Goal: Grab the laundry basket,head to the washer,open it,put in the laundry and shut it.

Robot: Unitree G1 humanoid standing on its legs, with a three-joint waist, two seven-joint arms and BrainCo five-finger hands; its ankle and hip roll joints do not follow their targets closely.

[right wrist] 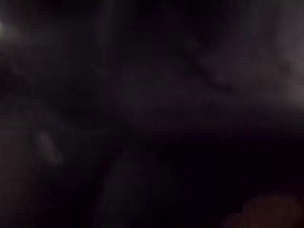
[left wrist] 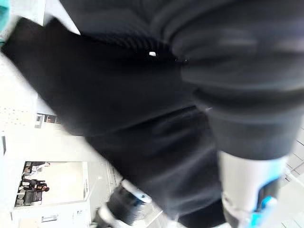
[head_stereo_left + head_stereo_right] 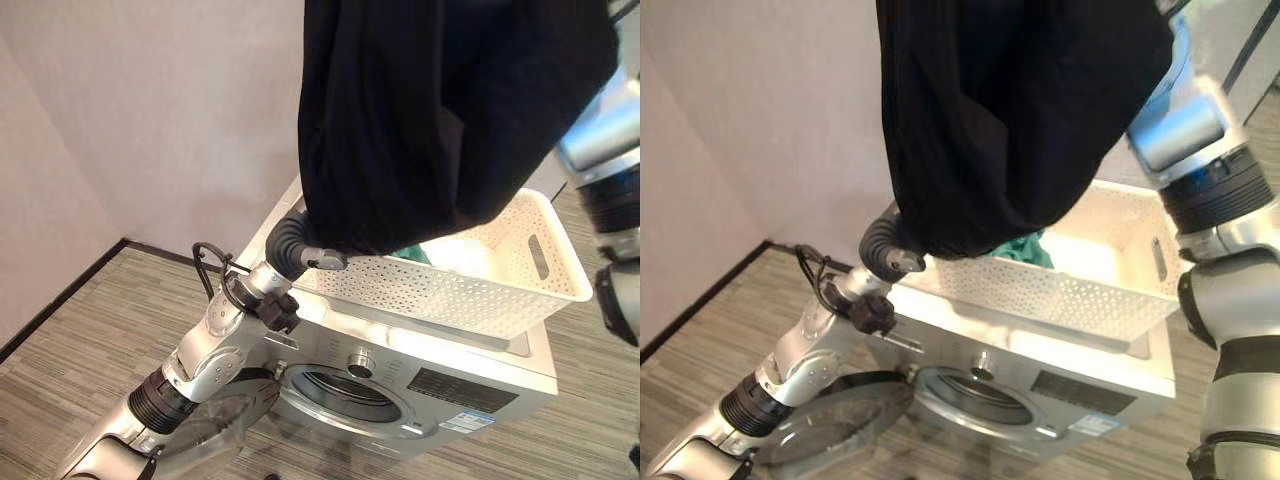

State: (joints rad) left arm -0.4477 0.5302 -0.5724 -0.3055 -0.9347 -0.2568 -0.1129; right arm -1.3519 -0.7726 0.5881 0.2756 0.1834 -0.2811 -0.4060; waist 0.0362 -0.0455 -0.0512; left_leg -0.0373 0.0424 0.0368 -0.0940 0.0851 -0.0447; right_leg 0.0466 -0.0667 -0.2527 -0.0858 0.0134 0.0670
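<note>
A large black garment [image 3: 440, 110] hangs high over the white perforated laundry basket [image 3: 480, 290], which rests on top of the white washer [image 3: 470, 385]. My right arm [image 3: 1185, 130] rises on the right into the top of the garment, and its hand is buried in the cloth [image 1: 152, 114]. The dark cover of my left hand [image 3: 288, 243] shows at the basket's left corner, with the rest under the garment's lower fold. A green cloth [image 3: 1025, 248] and something white lie in the basket. The washer's round door [image 3: 215, 425] is swung open, baring the drum opening [image 3: 345, 390].
The washer stands against a pale wall [image 3: 150, 120] with a dark skirting along the striped floor [image 3: 90, 340]. The open door juts out to the left, below my left arm.
</note>
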